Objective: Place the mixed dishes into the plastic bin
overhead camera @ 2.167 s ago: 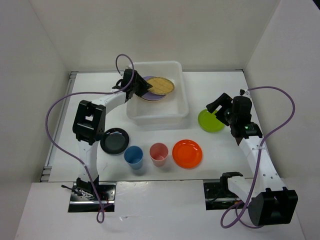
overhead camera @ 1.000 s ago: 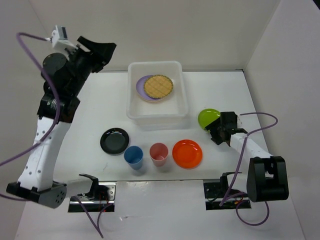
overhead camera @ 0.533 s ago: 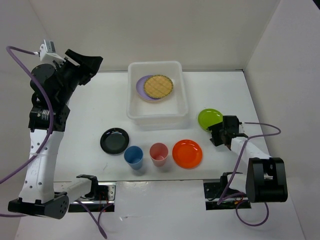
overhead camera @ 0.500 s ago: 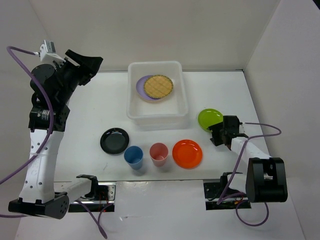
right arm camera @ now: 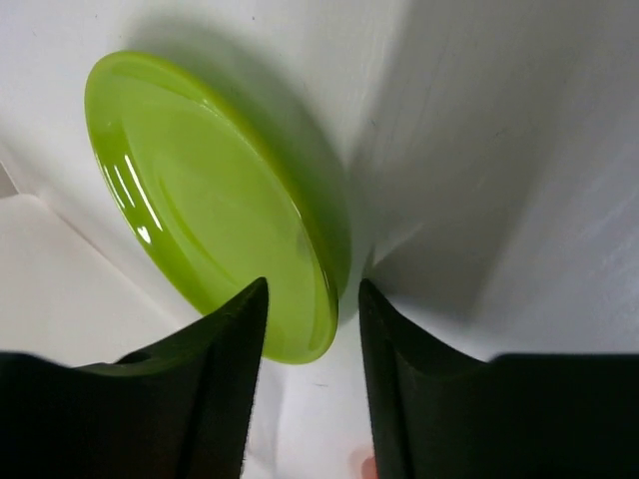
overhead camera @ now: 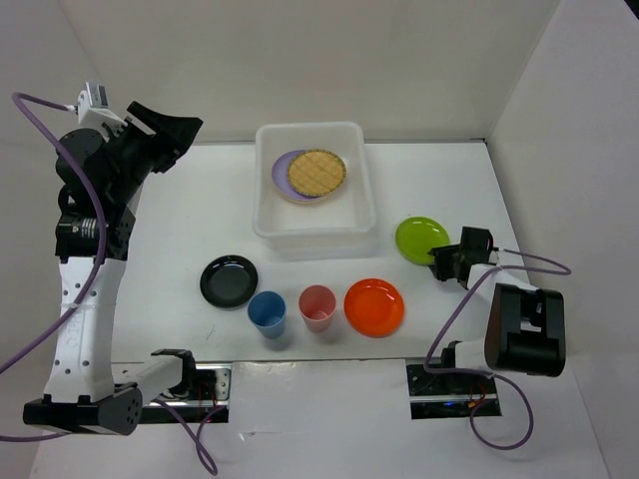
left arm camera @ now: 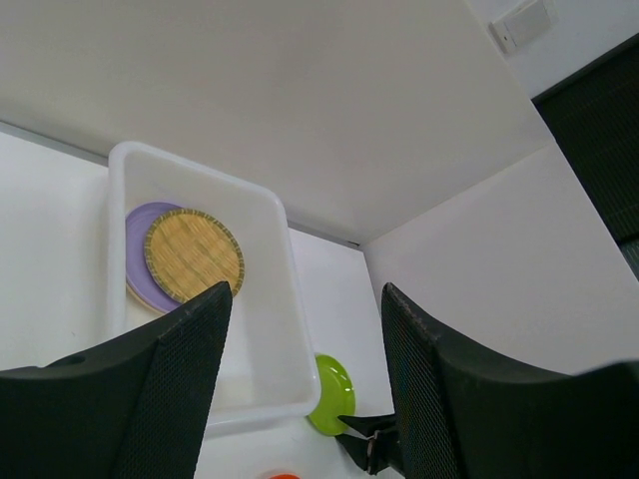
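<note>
Two down: lilac plate [overhead camera: 281,170] and tan plate [overhead camera: 317,172] sat in the bin [overhead camera: 312,236]. Right gripper [right arm camera: 313,291] lay low on the table [overhead camera: 499,180], fingers straddling the rim of the lime plate [right arm camera: 200,200] for an edge pinch; couldn't tell if they'd bitten. Left gripper [left arm camera: 307,291] hung high, fingers apart, empty.

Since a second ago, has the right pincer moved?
Yes. The right pincer slid right, away from the plastic bin, uncovering the lime green plate's near edge.

left arm [overhead camera: 88,284] raised, right arm [overhead camera: 524,329] low
</note>
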You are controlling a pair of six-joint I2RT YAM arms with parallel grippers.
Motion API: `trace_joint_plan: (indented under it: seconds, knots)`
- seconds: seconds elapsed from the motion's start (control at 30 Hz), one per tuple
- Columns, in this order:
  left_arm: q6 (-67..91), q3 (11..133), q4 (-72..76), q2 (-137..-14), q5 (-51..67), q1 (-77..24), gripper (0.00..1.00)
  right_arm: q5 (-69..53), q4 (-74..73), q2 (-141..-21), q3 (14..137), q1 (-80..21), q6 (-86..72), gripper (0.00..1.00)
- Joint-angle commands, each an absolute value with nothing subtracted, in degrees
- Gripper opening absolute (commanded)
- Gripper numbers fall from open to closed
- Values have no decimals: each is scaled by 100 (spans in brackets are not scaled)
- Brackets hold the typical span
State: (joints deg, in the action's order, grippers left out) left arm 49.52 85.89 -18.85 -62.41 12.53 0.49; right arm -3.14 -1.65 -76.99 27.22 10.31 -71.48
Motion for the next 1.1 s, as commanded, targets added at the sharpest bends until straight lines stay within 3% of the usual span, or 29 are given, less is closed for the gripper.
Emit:
trace_joint_plan:
  seconds: [0.0, 0.03, 0.2, 0.3, 0.37, 0.57, 0.97, 1.07]
  knots:
    - [4896, 8657, -1591, -6187, 1485, 149, 69, -246, -105, -7988, 2865, 1099, -7119, 45]
    - [4896, 8657, -1591, -6187, 1485, 149, 69, -246, -105, -8059, 2865, 1099, -7119, 39]
    - [4896, 8709, -1591, -6187, 1538, 254, 69, -246, -105, -8174, 2927, 1151, -7067, 30]
    - [4896, 8710, -1591, -6187, 1538, 255, 69, -308, -44, -8314, 2988, 1151, -6953, 17]
    - [4896, 8710, -1591, -6240, 1591, 255, 69, -308, -44, -8367, 3050, 1151, -6900, 0]
    - [4948, 8710, -1538, -6240, 1705, 308, 69, -255, -377, -8043, 3330, 1151, -6680, 0]
    - [5054, 8544, -1380, -6240, 1934, 308, 69, -263, -959, -6162, 4148, 1151, -6337, 0]
    - [5115, 8543, -1266, -6187, 1934, 308, 69, -264, -835, -6100, 4630, 661, -6267, 0]
